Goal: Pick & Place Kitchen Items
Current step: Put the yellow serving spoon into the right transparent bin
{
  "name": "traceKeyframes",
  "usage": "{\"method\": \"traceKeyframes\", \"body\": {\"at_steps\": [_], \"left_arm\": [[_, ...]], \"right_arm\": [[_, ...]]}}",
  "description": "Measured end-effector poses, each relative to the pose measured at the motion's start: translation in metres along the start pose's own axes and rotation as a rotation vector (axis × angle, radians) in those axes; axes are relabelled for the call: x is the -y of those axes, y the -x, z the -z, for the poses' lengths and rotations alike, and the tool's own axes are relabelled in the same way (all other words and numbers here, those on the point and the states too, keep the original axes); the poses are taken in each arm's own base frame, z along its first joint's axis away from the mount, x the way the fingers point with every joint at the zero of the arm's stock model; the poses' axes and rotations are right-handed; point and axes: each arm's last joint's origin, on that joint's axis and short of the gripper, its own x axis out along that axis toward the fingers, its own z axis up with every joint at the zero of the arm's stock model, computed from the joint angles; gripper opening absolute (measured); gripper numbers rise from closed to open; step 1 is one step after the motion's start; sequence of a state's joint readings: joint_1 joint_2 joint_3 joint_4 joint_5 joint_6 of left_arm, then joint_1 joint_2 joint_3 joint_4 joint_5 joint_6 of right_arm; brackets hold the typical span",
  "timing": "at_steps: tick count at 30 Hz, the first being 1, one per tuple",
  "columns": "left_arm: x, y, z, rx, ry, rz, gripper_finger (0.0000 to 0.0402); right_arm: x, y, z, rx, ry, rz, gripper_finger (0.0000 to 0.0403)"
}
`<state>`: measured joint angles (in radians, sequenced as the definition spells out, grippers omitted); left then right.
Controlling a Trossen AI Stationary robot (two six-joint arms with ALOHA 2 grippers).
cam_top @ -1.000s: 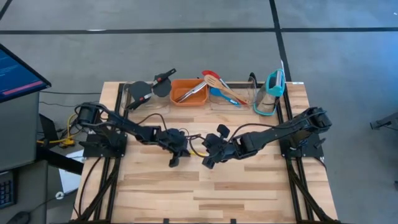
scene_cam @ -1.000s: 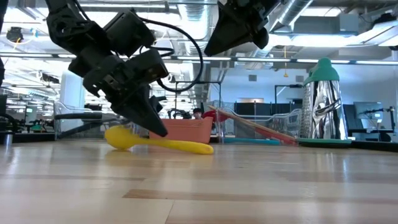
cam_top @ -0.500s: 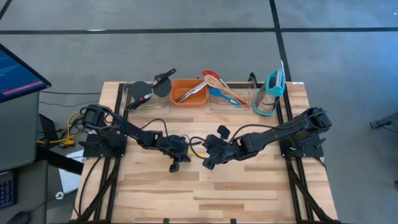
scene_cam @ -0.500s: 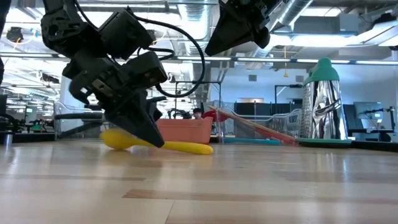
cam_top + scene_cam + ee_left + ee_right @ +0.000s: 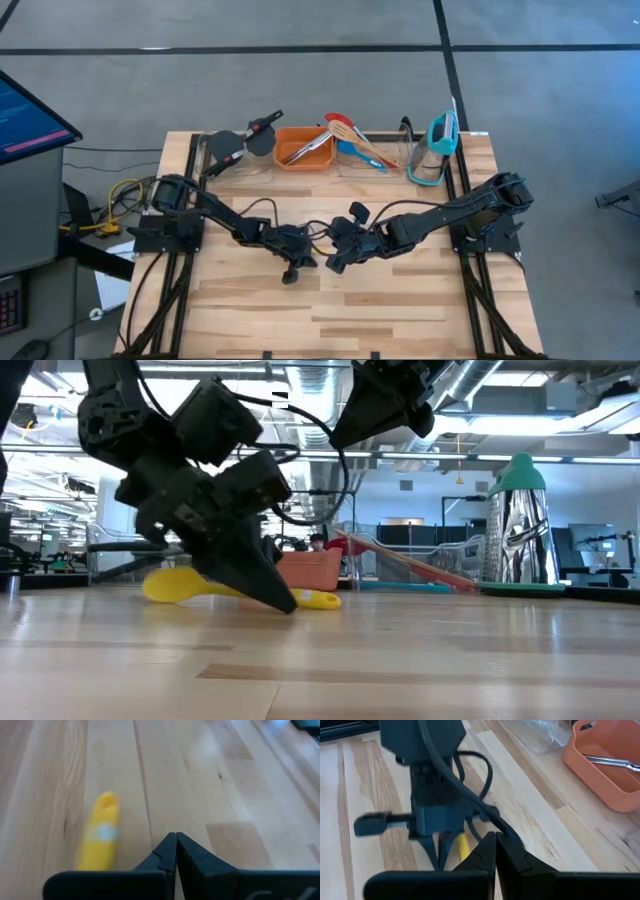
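Left claw (image 5: 285,603) is down at the tabletop (image 5: 400,300) near the middle, fingers pressed together w/ nothing pinched; the yellow spoon (image 5: 185,584) is lying flat on the wood right beside/behind its tip, not gripped afaict. Right claw (image 5: 333,264) hangs just across from it, a bit off the wood, also pressed together and empty. Rest of the utensils are at the far edge: metal tongs (image 5: 305,150) in the orange bin (image 5: 290,138), black spatulas (image 5: 245,140) to its left, red, blue and wooden ones (image 5: 355,143) piled to its right.
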<state>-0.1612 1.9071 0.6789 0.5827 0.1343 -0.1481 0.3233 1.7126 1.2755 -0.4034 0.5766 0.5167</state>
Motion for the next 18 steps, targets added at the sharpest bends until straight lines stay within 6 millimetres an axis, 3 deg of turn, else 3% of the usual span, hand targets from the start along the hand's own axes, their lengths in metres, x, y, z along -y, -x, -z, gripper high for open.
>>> {"method": "traceKeyframes", "body": {"at_steps": [9,18], "left_arm": [[-0.009,-0.022,-0.009,0.054,0.014,-0.105,0.0003],[-0.030,-0.020,-0.015,0.082,-0.013,-0.293,0.0003]], "right_arm": [[0.001,0.000,0.000,0.000,-0.001,0.001,0.0000],[0.001,-0.001,0.000,0.000,-0.002,0.002,0.0000]]}}
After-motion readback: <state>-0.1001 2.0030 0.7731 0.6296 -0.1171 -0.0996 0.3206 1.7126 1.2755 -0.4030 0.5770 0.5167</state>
